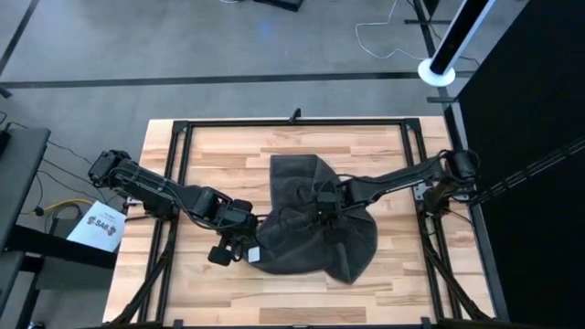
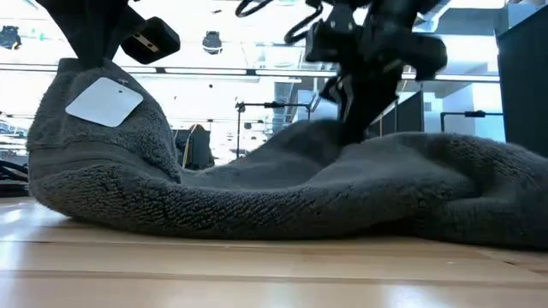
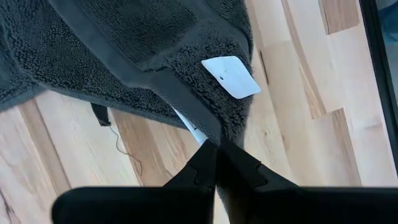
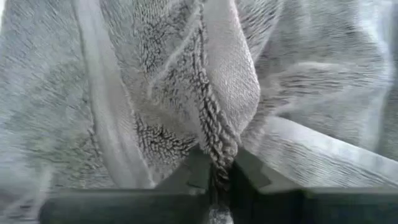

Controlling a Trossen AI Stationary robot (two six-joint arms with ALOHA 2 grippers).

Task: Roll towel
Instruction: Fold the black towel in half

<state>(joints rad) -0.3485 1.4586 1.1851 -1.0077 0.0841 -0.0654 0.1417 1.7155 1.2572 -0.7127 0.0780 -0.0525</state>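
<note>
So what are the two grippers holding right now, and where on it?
Both hold the towel. The left gripper pinches its hemmed corner beside the white label; the right gripper is shut on a bunched fold near the towel's middle.

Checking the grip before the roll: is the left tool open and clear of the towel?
No: in the left wrist view the left tool is pinched shut on the towel's corner beside its white label.

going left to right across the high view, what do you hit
white paper sheet off the table's edge → left gripper shut on the towel's corner → towel → right gripper shut on a fold over the towel's middle → white-ringed pole base
</note>
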